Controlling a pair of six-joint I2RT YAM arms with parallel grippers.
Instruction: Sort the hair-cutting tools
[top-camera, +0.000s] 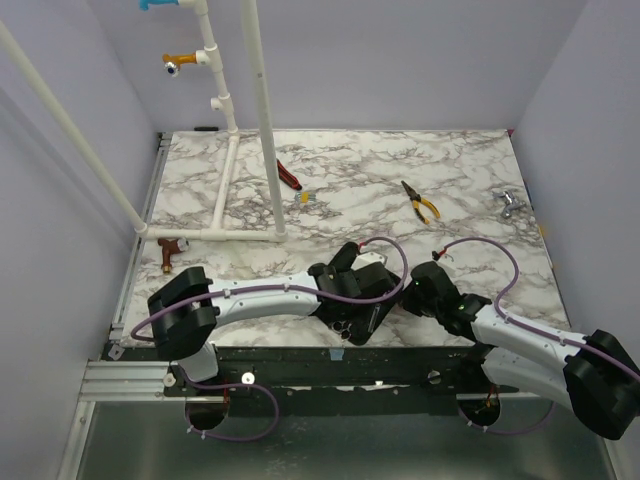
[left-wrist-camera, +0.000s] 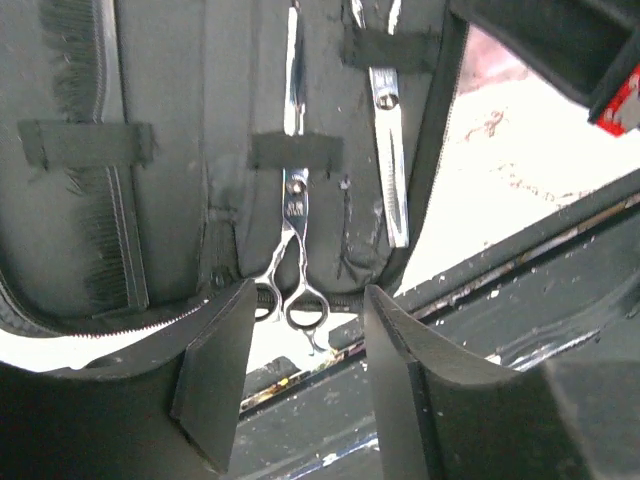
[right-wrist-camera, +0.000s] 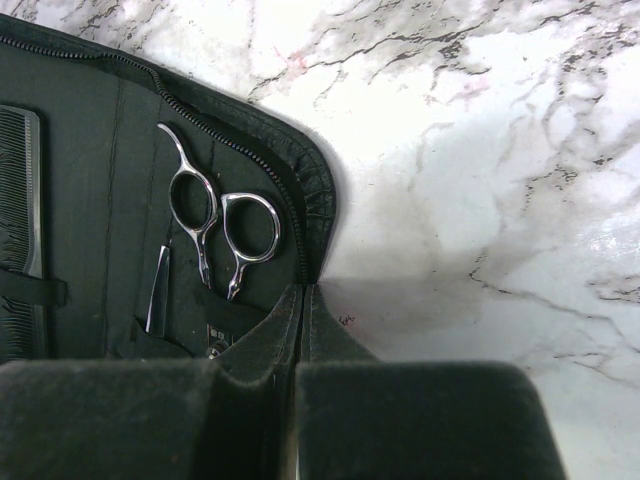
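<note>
An open black zip case (left-wrist-camera: 190, 200) lies at the table's near edge. In the left wrist view one pair of silver scissors (left-wrist-camera: 292, 215) sits under an elastic loop, a second pair (left-wrist-camera: 390, 160) to its right, and the black comb (left-wrist-camera: 88, 150) at the left. My left gripper (left-wrist-camera: 300, 305) is open and empty just above the first pair's rings. In the right wrist view my right gripper (right-wrist-camera: 303, 300) is shut on the case's zip edge (right-wrist-camera: 315, 215), beside scissors rings (right-wrist-camera: 225, 225) and the comb (right-wrist-camera: 20, 200). In the top view both grippers, left (top-camera: 350, 315) and right (top-camera: 422, 285), crowd over the case.
Yellow-handled pliers (top-camera: 422, 203) and a red-and-black-handled tool (top-camera: 289, 176) lie further back on the marble table. A white pipe frame (top-camera: 265, 120) stands at the back left. A silver object (top-camera: 507, 203) lies at the right edge, a brown one (top-camera: 167, 252) at the left.
</note>
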